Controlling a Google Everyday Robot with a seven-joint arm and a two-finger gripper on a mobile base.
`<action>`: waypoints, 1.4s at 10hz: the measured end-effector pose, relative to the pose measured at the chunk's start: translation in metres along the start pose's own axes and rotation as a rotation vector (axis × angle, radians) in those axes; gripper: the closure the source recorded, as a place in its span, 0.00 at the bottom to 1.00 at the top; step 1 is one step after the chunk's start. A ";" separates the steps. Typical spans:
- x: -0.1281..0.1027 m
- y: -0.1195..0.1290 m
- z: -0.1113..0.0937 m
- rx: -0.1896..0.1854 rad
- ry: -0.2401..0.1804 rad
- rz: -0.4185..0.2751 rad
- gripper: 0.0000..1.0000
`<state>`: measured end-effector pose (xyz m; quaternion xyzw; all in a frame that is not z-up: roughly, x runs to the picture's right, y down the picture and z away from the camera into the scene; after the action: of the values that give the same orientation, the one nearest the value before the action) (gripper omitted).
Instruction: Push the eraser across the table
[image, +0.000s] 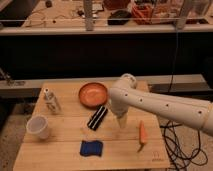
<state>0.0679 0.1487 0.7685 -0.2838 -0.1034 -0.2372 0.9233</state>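
Observation:
The eraser (97, 118), a small black block with a pale stripe, lies slanted near the middle of the light wooden table (60, 152), just in front of the orange bowl (93, 94). My gripper (120, 129) hangs from the white arm and points down at the table top, a short way to the right of the eraser and apart from it. It is open and holds nothing.
A flat blue pad (92, 147) lies in front of the eraser. An orange carrot-like piece (142, 134) lies right of the gripper. A white cup (39, 127) and a small bottle (51, 101) stand at the left. Cables trail on the floor at the right.

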 end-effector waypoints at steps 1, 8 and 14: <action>0.000 0.000 0.002 -0.001 -0.001 -0.002 0.20; -0.002 -0.006 0.013 -0.003 -0.010 -0.015 0.20; -0.003 -0.010 0.021 -0.006 -0.021 -0.022 0.64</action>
<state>0.0590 0.1542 0.7896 -0.2881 -0.1157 -0.2448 0.9185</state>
